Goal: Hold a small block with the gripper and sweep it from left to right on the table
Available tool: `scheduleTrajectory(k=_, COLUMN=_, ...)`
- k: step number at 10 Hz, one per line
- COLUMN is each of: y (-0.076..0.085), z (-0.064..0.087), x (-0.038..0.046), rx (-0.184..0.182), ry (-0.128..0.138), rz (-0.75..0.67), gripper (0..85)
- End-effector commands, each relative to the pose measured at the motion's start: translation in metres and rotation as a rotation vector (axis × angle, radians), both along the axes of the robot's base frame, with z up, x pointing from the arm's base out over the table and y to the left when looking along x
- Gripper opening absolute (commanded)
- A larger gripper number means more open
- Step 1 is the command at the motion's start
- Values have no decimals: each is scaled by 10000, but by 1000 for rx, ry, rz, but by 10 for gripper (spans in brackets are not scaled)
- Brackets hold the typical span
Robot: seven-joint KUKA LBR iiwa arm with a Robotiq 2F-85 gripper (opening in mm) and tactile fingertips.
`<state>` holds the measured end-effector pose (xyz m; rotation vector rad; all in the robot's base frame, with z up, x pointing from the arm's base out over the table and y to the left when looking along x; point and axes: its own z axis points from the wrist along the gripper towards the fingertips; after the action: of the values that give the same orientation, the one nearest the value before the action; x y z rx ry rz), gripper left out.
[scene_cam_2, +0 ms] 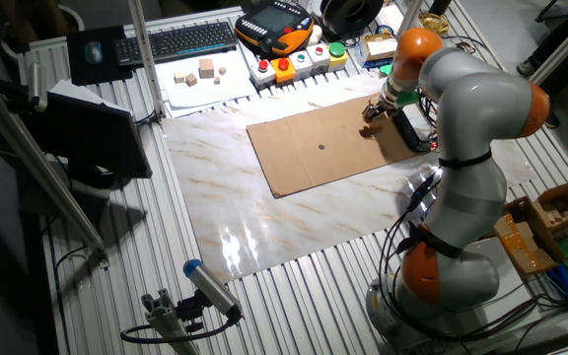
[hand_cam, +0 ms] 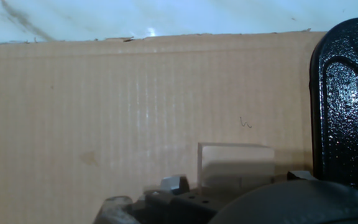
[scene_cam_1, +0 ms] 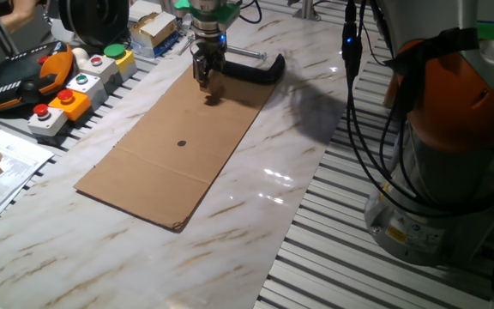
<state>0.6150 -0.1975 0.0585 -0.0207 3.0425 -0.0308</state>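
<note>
White marble-look stone with brown veins makes up the table (scene_cam_1: 256, 163), which has ribbed metal slats along its edges. An orange and grey arm (scene_cam_2: 471, 128) rises from its base among the slats and bends over the top. A flat brown cardboard sheet (scene_cam_1: 178, 154) lies across the middle of the marble, with a small dark dot (scene_cam_1: 182, 143) near its centre. At the sheet's far end a black C-clamp (scene_cam_1: 251, 69) sits over the cardboard edge. Off the marble, beside the slats, stand button boxes (scene_cam_1: 75, 90) with red and green caps, and next to them an orange and black handheld pendant (scene_cam_1: 20, 77). Across the table, a sheet of white paper (scene_cam_2: 205, 84) carries a few tiny pale cubes (scene_cam_2: 206, 68).

The gripper (scene_cam_1: 205, 82), black with a blue light and green ring, points straight down at the clamp end of the cardboard, just beside the C-clamp. Its fingers are open above the small block (hand_cam: 236, 165), a light-tan wooden cube. In the hand view the block shows between the fingertips, with the clamp's black jaw close on one side. I cannot tell whether the block touches the sheet.
</note>
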Motion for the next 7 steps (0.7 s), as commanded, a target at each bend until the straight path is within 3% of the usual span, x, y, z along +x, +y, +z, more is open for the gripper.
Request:
scheduleTrajectory(k=1, y=-1, z=0, x=0, rx=0, ry=0, rz=0, gripper=850)
scheduleTrajectory(k=7, y=-4, z=-35, x=3, rx=2, ry=0, rz=-4, gripper=850)
